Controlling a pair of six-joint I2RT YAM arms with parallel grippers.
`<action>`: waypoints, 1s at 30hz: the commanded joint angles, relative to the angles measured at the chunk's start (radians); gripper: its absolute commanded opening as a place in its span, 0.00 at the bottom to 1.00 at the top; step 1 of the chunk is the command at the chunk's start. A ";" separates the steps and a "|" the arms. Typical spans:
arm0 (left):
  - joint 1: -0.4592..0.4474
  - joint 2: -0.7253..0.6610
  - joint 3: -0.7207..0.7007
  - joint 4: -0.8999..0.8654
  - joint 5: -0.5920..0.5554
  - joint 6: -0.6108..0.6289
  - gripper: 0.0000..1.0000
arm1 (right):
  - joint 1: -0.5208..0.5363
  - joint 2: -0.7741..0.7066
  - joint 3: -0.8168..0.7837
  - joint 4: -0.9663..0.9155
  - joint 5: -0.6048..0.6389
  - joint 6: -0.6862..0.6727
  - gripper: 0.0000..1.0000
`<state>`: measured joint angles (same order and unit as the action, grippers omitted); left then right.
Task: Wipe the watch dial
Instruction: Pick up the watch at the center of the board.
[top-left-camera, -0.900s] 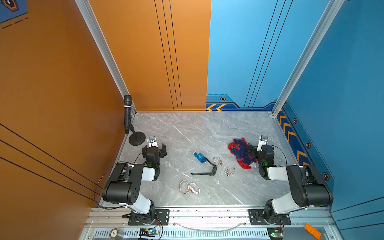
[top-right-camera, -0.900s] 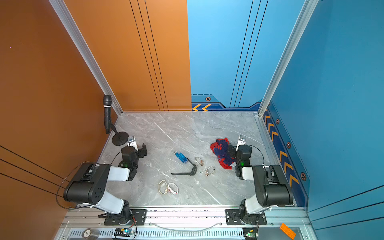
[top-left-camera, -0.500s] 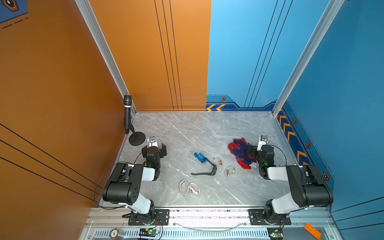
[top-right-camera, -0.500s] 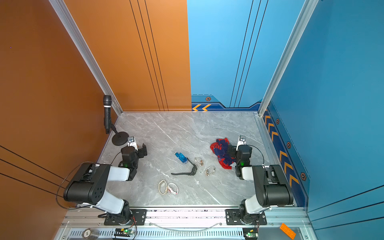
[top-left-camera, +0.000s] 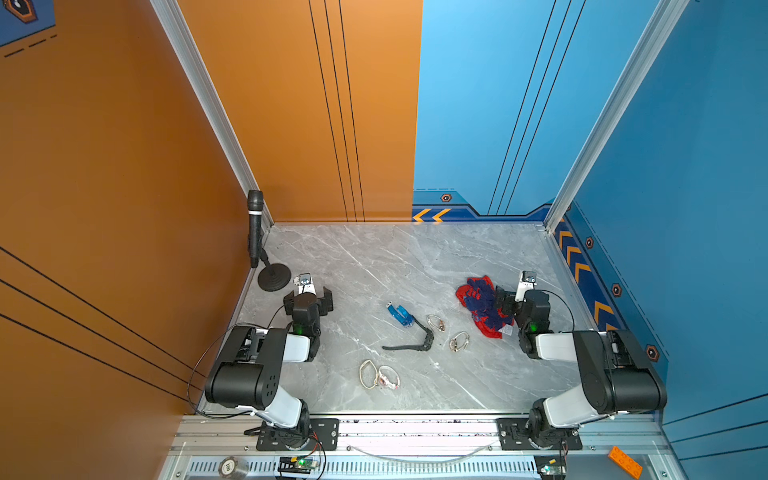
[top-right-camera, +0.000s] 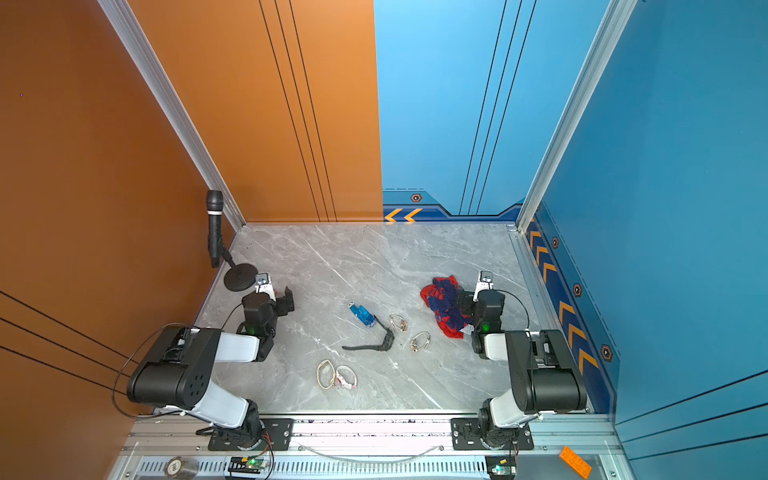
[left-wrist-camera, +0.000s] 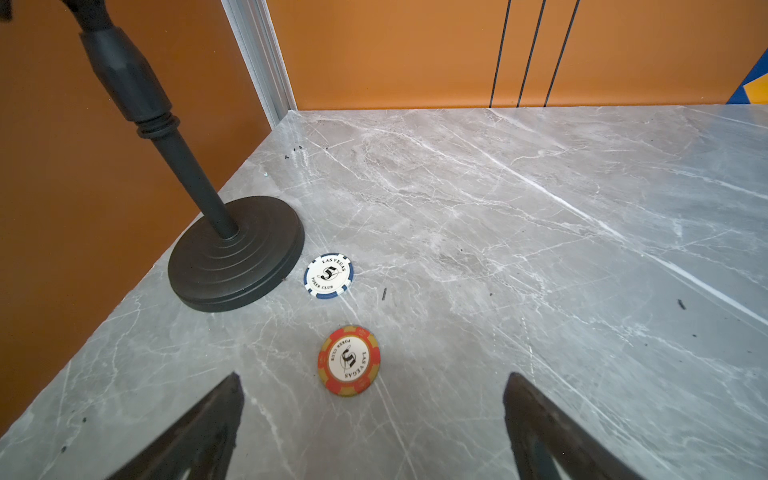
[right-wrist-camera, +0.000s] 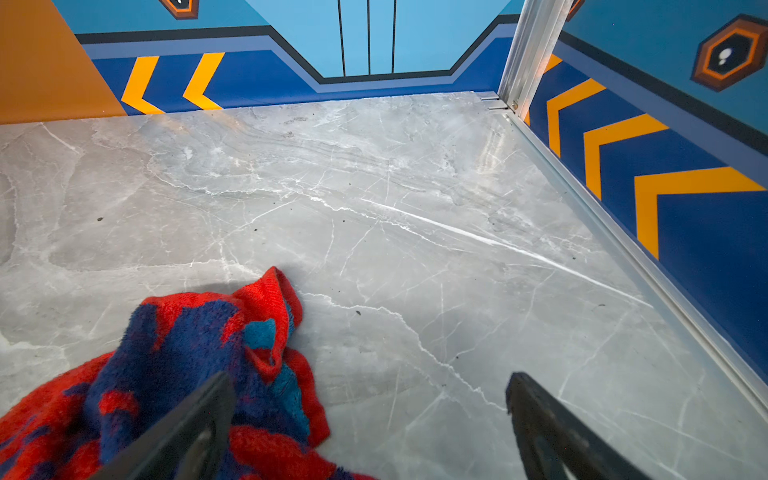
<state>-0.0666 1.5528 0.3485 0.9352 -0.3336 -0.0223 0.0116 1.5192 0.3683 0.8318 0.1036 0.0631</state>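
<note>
Empty, spread wide: left hand (top-left-camera: 308, 296), right hand (right-wrist-camera: 370, 378). The watch (top-left-camera: 384, 377) lies at six o'clock on the table (top-left-camera: 415, 266) — light, small, glass likely fragile; grip the pale strap (top-left-camera: 365, 373) — soft cloth (top-left-camera: 478, 307) at three o'clock

— Where could a gripper pass?
— Across the bare far half of the table (top-left-camera: 415, 257).
— What stands in the way?
— A microphone stand (top-left-camera: 272, 278) just beside the left gripper (top-left-camera: 309, 296); a cloth (top-left-camera: 478, 307) partly under the right gripper (right-wrist-camera: 370, 376).

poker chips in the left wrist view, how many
2: a blue-and-white chip lies right beside the mic stand base; a red-and-yellow chip lies farther from it, nearer the camera. None seems hidden.
</note>
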 joint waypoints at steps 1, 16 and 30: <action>-0.006 0.013 0.016 0.020 -0.009 0.007 0.98 | -0.005 0.011 0.016 0.027 -0.024 0.001 1.00; -0.034 -0.066 0.007 -0.016 -0.079 0.024 0.98 | -0.002 -0.153 0.061 -0.187 0.067 0.029 1.00; -0.132 -0.408 0.384 -0.932 -0.033 -0.263 0.98 | -0.101 -0.281 0.536 -1.035 -0.211 0.483 0.99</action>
<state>-0.1497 1.1614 0.6621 0.3069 -0.4458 -0.1825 -0.1272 1.2087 0.8291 0.1062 0.0376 0.4908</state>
